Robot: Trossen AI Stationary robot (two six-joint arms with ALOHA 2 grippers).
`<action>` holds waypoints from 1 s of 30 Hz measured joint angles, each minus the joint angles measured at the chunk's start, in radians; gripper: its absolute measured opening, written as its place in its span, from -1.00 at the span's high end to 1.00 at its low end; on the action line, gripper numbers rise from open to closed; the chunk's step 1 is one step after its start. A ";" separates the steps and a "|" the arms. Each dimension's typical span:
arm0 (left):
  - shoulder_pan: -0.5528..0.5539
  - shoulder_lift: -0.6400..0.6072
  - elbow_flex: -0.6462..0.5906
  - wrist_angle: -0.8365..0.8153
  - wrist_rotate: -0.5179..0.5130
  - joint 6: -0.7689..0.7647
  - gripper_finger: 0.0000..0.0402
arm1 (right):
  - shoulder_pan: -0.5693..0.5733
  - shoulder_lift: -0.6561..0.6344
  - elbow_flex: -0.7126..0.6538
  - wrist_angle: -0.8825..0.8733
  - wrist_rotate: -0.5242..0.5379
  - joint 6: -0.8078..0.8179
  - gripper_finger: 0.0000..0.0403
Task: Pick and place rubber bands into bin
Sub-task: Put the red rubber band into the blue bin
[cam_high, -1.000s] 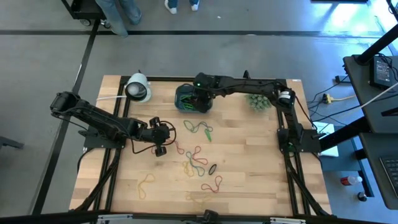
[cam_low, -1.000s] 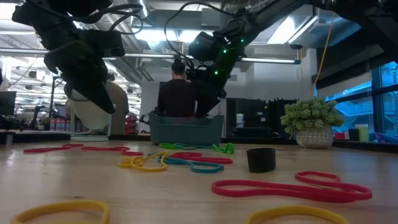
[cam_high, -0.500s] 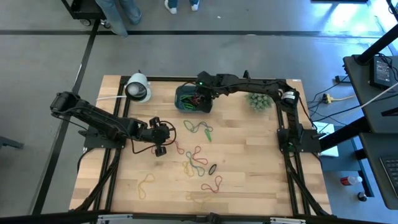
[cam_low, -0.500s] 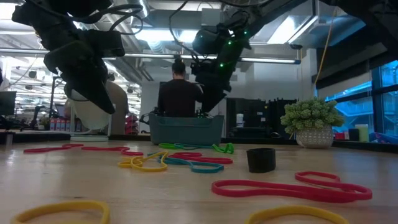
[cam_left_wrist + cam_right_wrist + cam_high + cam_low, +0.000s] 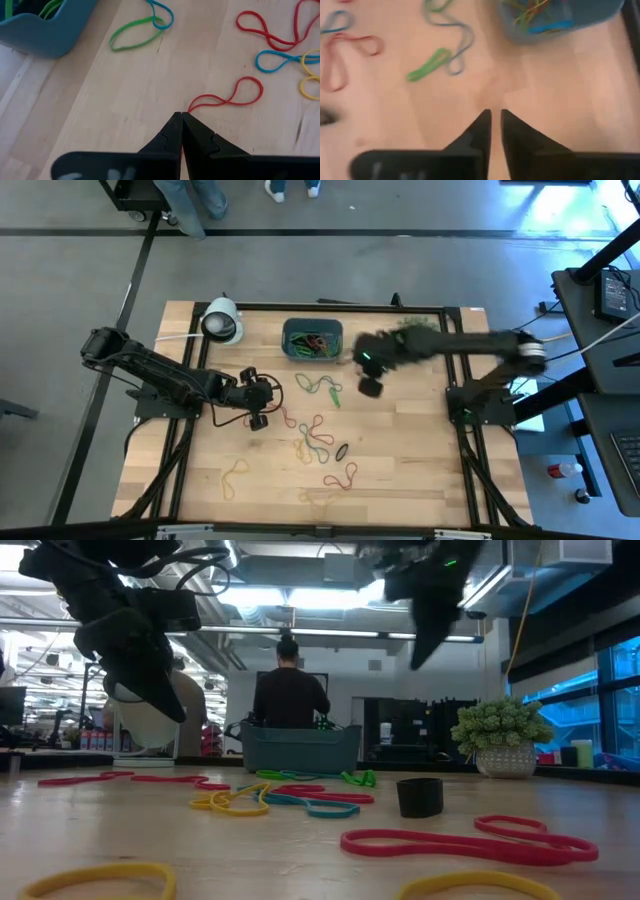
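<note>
Right gripper (image 5: 371,387) now off bin (image 5: 312,340), empty.

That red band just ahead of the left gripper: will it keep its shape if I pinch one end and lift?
Probably not. The red rubber band lies as a thin, pinched loop flat on the table, so it likely droops when lifted. It looks very light, and may snag or slide rather than roll.

Bin: you see the bin (image 5: 312,340), a small teal-blue tub with rounded corners, upright near the table's far edge.
Bin contents: you see tangled red, green, yellow and blue loops inside.
Loose bands: you find the rubber bands (image 5: 318,432) scattered flat mid-table, red, green, yellow, blue.
Nearest bin: you see a green-and-blue pair (image 5: 321,387) just beside it.
</note>
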 joint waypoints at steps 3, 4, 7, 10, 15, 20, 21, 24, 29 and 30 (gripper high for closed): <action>0.000 0.000 0.000 0.000 -0.004 0.000 0.97 | 0.100 -0.155 -0.188 0.120 0.018 0.100 0.97; 0.000 0.000 0.000 0.001 -0.005 0.004 0.96 | 0.132 -0.204 -0.247 0.157 0.030 0.130 0.97; 0.002 0.000 0.000 0.015 -0.023 0.042 0.92 | 0.203 -0.318 -0.405 0.261 0.073 0.210 0.90; 0.016 0.000 0.000 0.051 -0.012 0.083 0.82 | 0.259 -0.399 -0.543 0.362 0.153 0.279 0.87; 0.038 0.021 0.000 0.089 0.058 0.124 0.54 | 0.290 -0.460 -0.715 0.543 0.225 0.328 0.92; 0.065 0.086 0.001 0.130 0.118 0.073 0.28 | 0.290 -0.457 -0.798 0.656 0.224 0.335 0.98; 0.072 0.107 0.008 0.131 0.140 0.061 0.25 | 0.290 -0.455 -0.810 0.670 0.224 0.348 0.98; 0.087 0.177 0.042 0.128 0.172 0.069 0.21 | 0.290 -0.454 -0.835 0.679 0.224 0.352 0.96; 0.108 0.298 0.121 0.105 0.241 0.104 0.21 | 0.290 -0.453 -0.841 0.680 0.223 0.347 0.91; 0.109 0.319 0.139 0.084 0.244 0.105 0.21 | 0.290 -0.453 -0.841 0.678 0.223 0.343 0.90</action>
